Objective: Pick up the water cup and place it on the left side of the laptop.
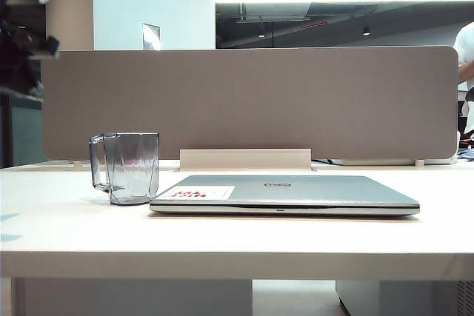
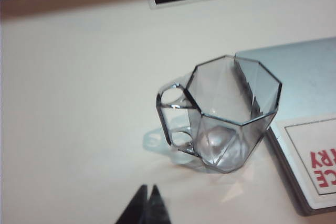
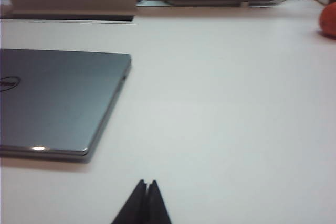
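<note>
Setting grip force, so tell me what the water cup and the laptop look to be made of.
Water cup: clear grey-tinted plastic, probably; glossy facets, the table shows through its walls. Laptop: likely brushed or matte silver metal, though painted plastic is possible; soft even sheen on the lid.

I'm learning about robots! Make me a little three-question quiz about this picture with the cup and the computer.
1. True or false: the laptop lid is open.
2. Where does the water cup stand? A) on top of the laptop B) on the table, by the laptop's left end C) lying on its side
3. Fill in: the left gripper has its fingers ____, holding nothing.

Key:
1. False. It lies shut and flat.
2. B. It is upright, with its handle pointing away from the laptop.
3. Shut. The right gripper is shut and empty too, above bare table by the laptop's other end.
</note>
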